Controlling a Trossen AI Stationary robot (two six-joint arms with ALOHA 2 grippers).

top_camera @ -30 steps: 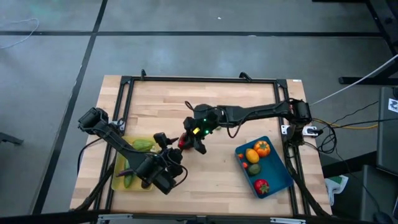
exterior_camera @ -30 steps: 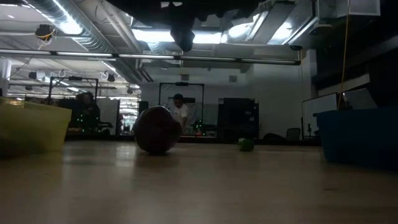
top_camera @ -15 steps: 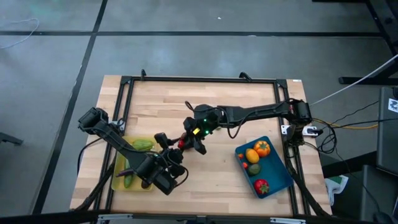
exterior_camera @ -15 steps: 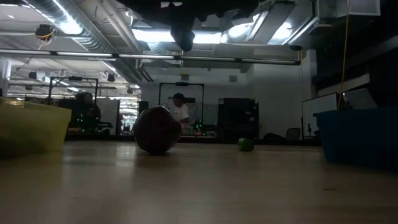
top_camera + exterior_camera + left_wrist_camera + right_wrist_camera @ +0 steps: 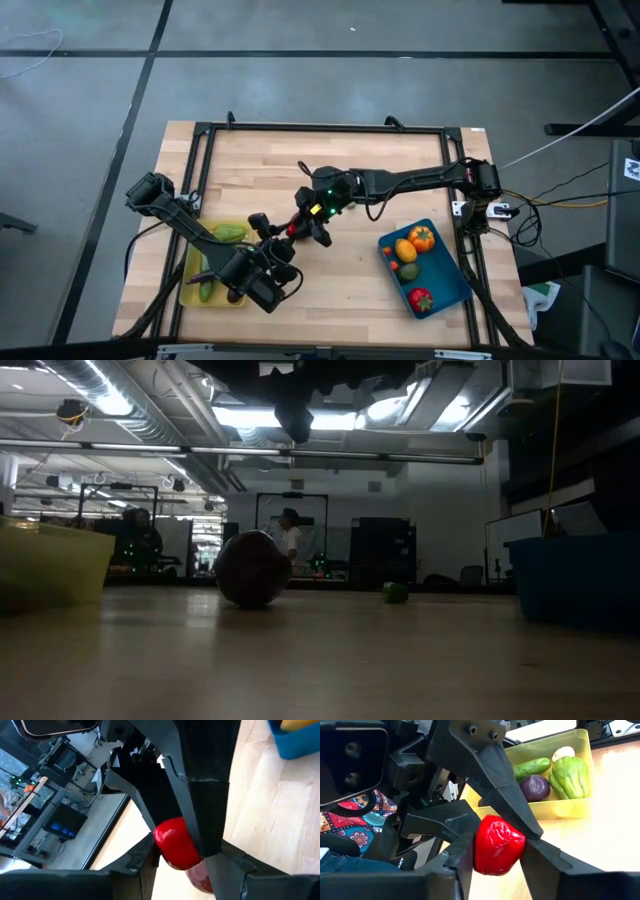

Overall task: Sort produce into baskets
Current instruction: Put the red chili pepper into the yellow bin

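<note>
Presently, mid-table: red pepper (image 5: 293, 229) sits between both grippers, well apart from either basket. It is held clear of the tabletop.

Right gripper (image 5: 301, 227) reaches in from the right arm stretched across the table. In its wrist view its own two fingers (image 5: 461, 857) are on either side of the pepper, opening to release it.

Left gripper (image 5: 282, 239) comes up from the near-left. Its fingers (image 5: 496, 776) meet the same pepper from above and from the side, pinching it. So the left hand is gripping the pepper as the right lets go.

Yellow basket (image 5: 189, 262) at the near-left, partly under the left arm. It holds a cucumber (image 5: 532, 768), a purple eggplant (image 5: 535, 787) and a ridged green chayote (image 5: 570, 776), all close together at one end.

Blue basket (image 5: 452, 272) at the near-right, turned at an angle. Inside it are an orange pepper (image 5: 422, 238), a yellow-orange piece (image 5: 404, 250) just beside it, a dull green piece (image 5: 409, 271) and a red piece (image 5: 420, 299).

Low view is dim. A dark round piece (image 5: 250, 568) rests on the wood; cannot tell which piece it is. A small green piece (image 5: 395, 592) lies farther back. A person (image 5: 290, 538) stands in the room behind.
</note>
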